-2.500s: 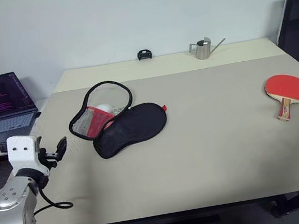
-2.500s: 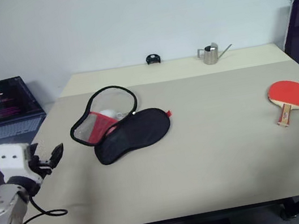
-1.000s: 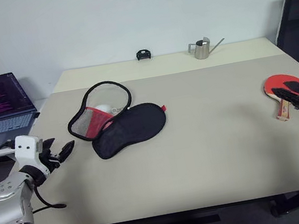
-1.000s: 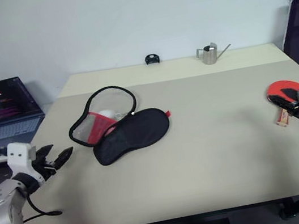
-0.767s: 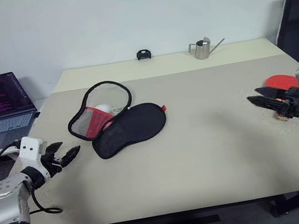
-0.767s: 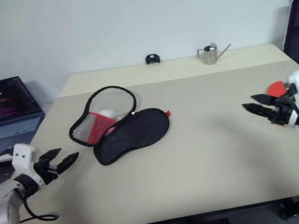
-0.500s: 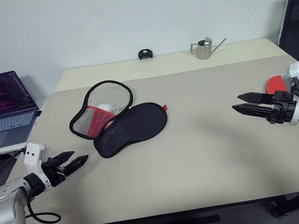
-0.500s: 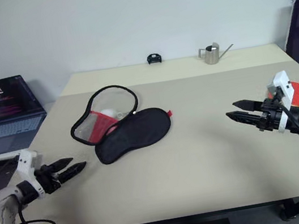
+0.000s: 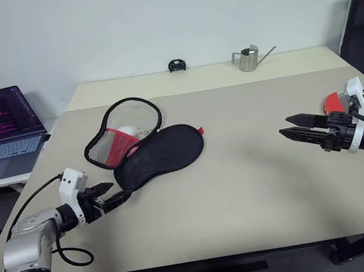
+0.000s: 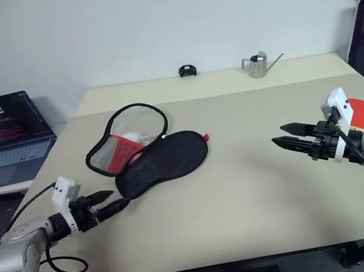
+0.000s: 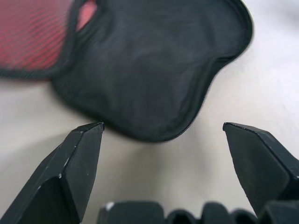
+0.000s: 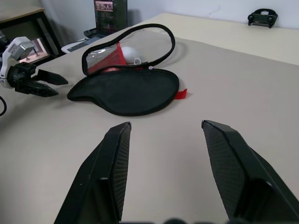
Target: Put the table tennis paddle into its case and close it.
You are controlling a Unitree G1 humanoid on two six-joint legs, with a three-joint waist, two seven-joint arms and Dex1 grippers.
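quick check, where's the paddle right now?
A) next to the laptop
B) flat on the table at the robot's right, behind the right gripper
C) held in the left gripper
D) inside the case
B: the table tennis paddle lies on the table at the robot's right, partly hidden behind the right gripper, whose open jaws hold nothing; the case lies open across the table, near the left gripper.

Black case [image 9: 159, 155] with red mesh flap; red paddle [image 9: 334, 102].
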